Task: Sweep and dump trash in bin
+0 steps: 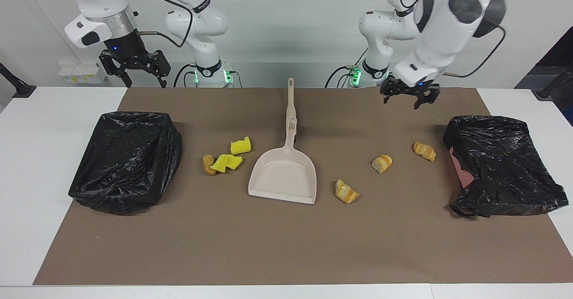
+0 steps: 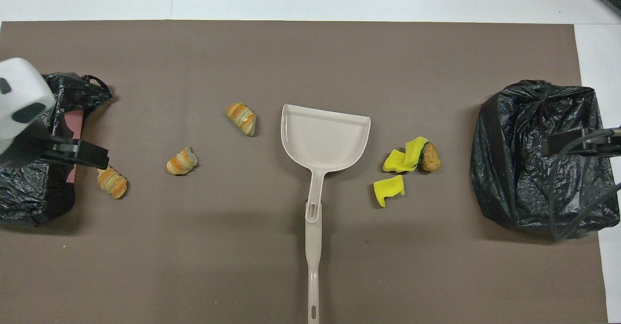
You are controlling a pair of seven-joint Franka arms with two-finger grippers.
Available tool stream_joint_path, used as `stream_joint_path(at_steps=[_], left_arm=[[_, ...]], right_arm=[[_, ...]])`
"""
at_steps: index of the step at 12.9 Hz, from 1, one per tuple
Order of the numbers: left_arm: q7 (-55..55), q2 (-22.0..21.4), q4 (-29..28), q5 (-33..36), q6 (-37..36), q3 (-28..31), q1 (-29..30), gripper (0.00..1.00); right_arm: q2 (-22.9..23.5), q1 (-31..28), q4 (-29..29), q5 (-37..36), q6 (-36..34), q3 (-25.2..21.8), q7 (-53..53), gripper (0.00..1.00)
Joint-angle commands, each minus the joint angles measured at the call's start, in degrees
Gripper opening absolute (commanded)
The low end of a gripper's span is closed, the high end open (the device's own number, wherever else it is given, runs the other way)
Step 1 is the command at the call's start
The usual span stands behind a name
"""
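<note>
The left gripper (image 1: 408, 98) hung with its fingers spread and nothing between them, raised over the brown mat (image 1: 277, 241), toward the left arm's end of the table. The right gripper (image 1: 134, 73) waited in the air by the right arm's end of the mat, jaws likewise released and empty. Only the facing view clearly showed the fingers of either one. From overhead the left gripper (image 2: 80, 153) appeared as a dark bar under a white casing, seeming to overlap the nearest bread chunk, while the right one showed only as a dark bar with cables over its bin.

The beige dustpan (image 1: 284, 178) lay flat at mid-table, its handle pointing toward the robots and its open mouth away from them. Toward the right arm's end sat two yellow spongy pieces (image 1: 233, 154), one touching the brown crumbly lump (image 1: 208, 164); the overhead view showed a green edge where they met. Toward the left arm's end three golden-orange bread chunks (image 1: 382, 163) lay well apart, the one nearest the dustpan being farthest from the robots.

A black-bagged bin (image 1: 127, 160) stood at each end of the mat. The other bin (image 1: 501, 164) showed a pink patch at its side in both views.
</note>
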Motion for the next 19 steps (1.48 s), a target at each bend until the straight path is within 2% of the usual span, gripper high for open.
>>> stream_joint_path(at_steps=[1, 3, 5, 8, 12, 15, 18, 19], left_arm=[[-0.33, -4.12, -8.26, -1.23, 5.61, 0.97, -6.8, 1.0], [-1.9, -3.77, -11.59, -4.12, 9.29, 0.97, -11.46, 1.0], [-9.6, -3.33, -14.41, -5.01, 13.95, 0.97, -17.6, 1.0], [-20.24, -1.05, -18.72, -5.1, 22.11, 0.97, -27.45, 1.0], [-29.48, 2.12, -21.72, -5.19, 30.04, 0.89, -36.06, 1.0], [-33.11, 4.31, -21.81, -5.19, 32.86, 0.89, -39.95, 1.0], [-32.94, 7.82, -21.72, -5.1, 35.14, 0.89, -40.31, 1.0], [-32.59, 8.01, -21.81, -5.1, 35.5, 0.89, -40.31, 0.97]], right_arm=[[-1.38, -0.58, -1.65, 0.93, 0.78, 0.12, 0.15, 1.0], [-1.03, -0.66, -1.12, 0.93, 0.6, -0.05, 0.41, 1.0], [-1.46, -0.58, -1.38, 0.05, -0.27, -0.05, 0.06, 1.0], [-1.91, 0.13, -4.53, 0.22, 0.25, 0.12, 0.85, 1.0], [-2.52, 0.22, -7.09, 0.31, 0.34, 0.12, 0.06, 1.0], [-3.14, 0.22, -8.33, 0.31, 0.43, 0.12, -0.03, 1.0], [-3.14, 0.22, -8.59, 0.31, 0.34, 0.12, -0.12, 1.0], [-3.14, 0.22, -8.59, 0.31, 0.34, 0.12, -0.12, 1.0]])
